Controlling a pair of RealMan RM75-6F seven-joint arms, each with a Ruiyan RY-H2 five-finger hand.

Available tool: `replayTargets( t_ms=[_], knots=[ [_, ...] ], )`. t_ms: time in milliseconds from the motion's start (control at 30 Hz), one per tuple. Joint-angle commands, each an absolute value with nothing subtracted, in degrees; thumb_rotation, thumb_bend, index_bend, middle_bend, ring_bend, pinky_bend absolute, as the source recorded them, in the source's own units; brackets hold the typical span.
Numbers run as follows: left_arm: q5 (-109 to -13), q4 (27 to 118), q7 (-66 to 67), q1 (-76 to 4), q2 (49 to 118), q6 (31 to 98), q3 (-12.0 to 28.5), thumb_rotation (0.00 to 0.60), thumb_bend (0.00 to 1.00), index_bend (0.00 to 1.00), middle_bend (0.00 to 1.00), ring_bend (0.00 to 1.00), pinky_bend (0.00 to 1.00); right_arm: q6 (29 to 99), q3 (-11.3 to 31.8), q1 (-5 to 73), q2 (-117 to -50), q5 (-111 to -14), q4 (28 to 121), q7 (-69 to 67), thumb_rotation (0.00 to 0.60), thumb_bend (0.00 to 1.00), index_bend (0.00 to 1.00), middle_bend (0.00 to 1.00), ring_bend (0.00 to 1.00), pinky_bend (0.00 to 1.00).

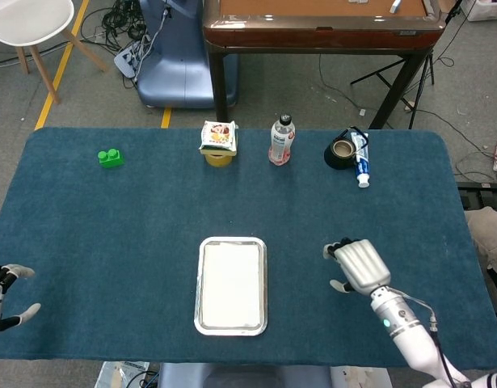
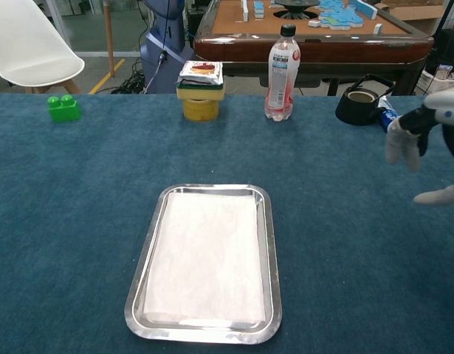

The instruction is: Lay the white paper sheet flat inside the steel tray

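Observation:
The white paper sheet (image 1: 230, 284) (image 2: 204, 255) lies flat inside the steel tray (image 1: 201, 322) (image 2: 138, 299) at the near middle of the blue table. My right hand (image 1: 358, 264) (image 2: 427, 144) hovers to the right of the tray, well apart from it, fingers loosely curled and holding nothing. My left hand (image 1: 7, 293) shows at the far left edge of the head view, fingers apart, holding nothing. The chest view does not show the left hand.
Along the far edge stand a green brick (image 1: 111, 158), a yellow cup with a snack pack on top (image 1: 219, 141), a drink bottle (image 1: 280, 140), a black tape roll (image 1: 341, 152) and a tube (image 1: 360, 162). Beyond the table is a brown table (image 1: 321, 20).

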State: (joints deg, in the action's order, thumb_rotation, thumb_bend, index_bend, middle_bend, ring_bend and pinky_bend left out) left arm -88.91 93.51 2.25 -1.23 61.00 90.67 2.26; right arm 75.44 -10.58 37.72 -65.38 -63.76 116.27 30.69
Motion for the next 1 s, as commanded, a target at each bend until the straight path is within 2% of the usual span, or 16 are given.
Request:
replayTargets(
  t_ms=[33, 300, 633, 1000],
  knots=[
    [-89.3, 93.6, 2.6, -1.3, 61.2, 90.7, 2.1, 0.600, 0.01, 0.37, 0.39, 0.32, 0.47, 78.8, -11.6, 34.0, -63.1, -65.9, 116.4, 29.4, 0.600, 0.19, 0.41, 0.49, 0.37, 0.52],
    [-90.2, 93.3, 3.2, -1.4, 62.0, 91.0, 1.7, 0.600, 0.01, 0.35, 0.39, 0.32, 0.47, 85.8, -12.1, 25.5, -60.4, -69.2, 115.1, 27.4, 0.600, 0.19, 0.41, 0.49, 0.37, 0.52],
    [-90.8, 93.0, 3.9, -1.4, 62.6, 91.3, 1.6, 0.600, 0.01, 0.35, 0.39, 0.32, 0.48, 86.8, -12.0, 18.6, -58.4, -72.0, 112.1, 21.4, 0.600, 0.19, 0.41, 0.49, 0.37, 0.52],
    [-91.5, 92.9, 4.2, -1.7, 63.0, 91.3, 1.4, 0.600, 0.01, 0.35, 0.39, 0.32, 0.48, 85.1, -8.8, 15.1, -57.2, -73.4, 109.1, 15.8, 0.600, 0.19, 0.42, 0.50, 0.37, 0.52]
  ],
)
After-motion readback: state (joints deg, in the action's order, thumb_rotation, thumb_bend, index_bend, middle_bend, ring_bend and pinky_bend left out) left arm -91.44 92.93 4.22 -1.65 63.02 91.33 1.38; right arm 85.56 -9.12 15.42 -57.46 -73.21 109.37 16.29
